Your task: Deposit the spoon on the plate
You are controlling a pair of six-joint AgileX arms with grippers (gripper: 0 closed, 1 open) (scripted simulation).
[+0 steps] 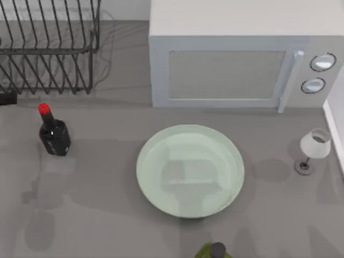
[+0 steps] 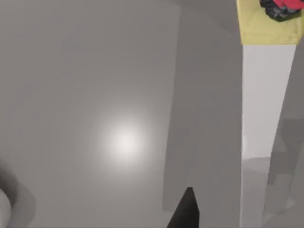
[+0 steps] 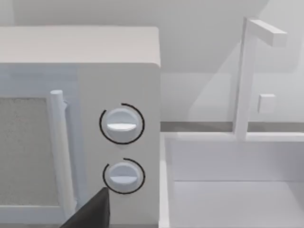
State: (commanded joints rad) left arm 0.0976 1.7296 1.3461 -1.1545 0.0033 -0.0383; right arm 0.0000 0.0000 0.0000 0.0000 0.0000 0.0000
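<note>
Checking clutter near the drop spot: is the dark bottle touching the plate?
Apart. The top view shows the bottle standing toward the table's left, with a wide strip of bare gray table between it and the plate's rim.

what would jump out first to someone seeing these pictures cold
The large pale mint-green plate sits bare at the middle of the grey table, straight in front of the white microwave along the back. To the left stands a dark bottle with a red cap, just ahead of a black wire dish rack in the back left corner. A small wine glass stands near the right edge.
</note>
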